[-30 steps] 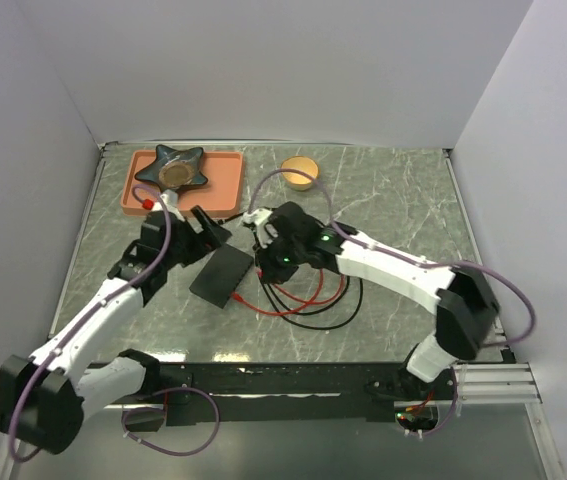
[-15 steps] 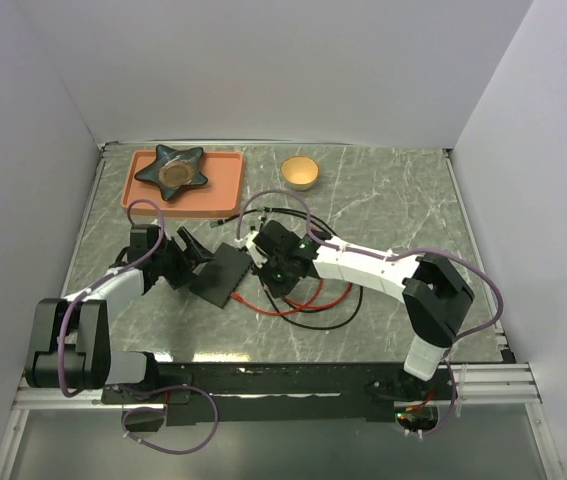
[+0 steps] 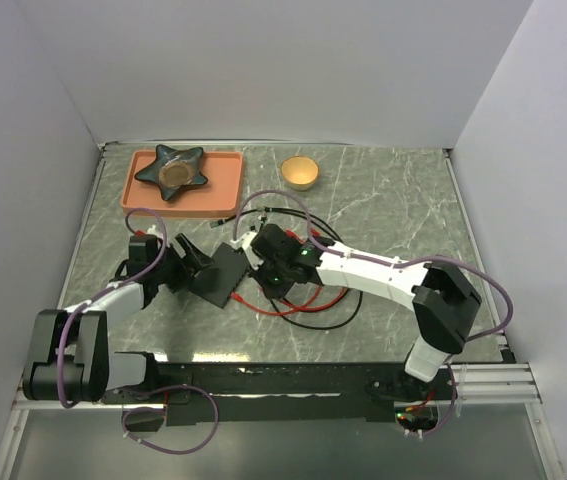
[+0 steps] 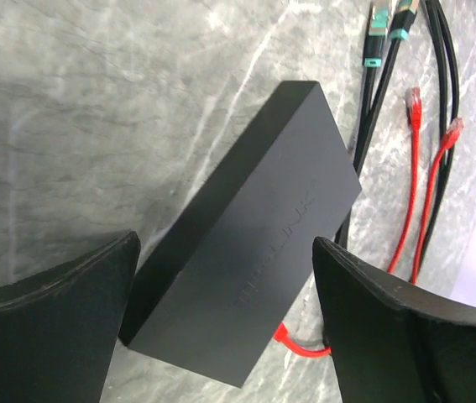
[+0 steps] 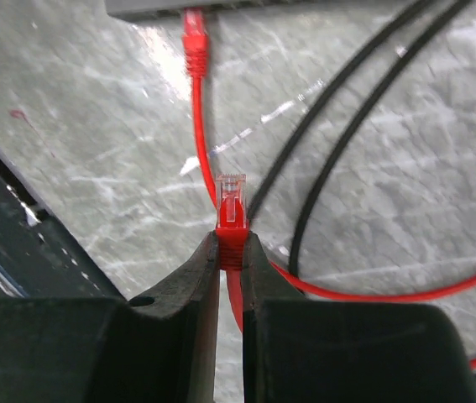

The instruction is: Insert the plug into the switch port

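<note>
The switch (image 3: 220, 275) is a flat matte black box lying at an angle on the marble table. My left gripper (image 3: 191, 266) is open, with one finger on each side of the switch's near end (image 4: 246, 260), not pressing it. Its ports are hidden in the left wrist view. My right gripper (image 5: 231, 245) is shut on a red plug (image 5: 232, 201) with a clear tip that points at the switch's port edge (image 5: 305, 5), a short way off. Another red plug (image 5: 192, 29) sits in that edge. In the top view the right gripper (image 3: 263, 270) is just right of the switch.
Loose black cables (image 3: 313, 312) and a red cable (image 3: 298, 303) lie right of the switch. Teal-tipped plugs (image 4: 379, 34) and spare red plugs (image 4: 414, 96) lie beyond it. A salmon tray (image 3: 225, 182) with a dark star dish (image 3: 171, 168) and a yellow bowl (image 3: 300, 172) stand at the back.
My left gripper has come down and toward the near side, from behind the switch to straddling its left end. My right gripper has come down and slightly toward the near side, with the plug.
</note>
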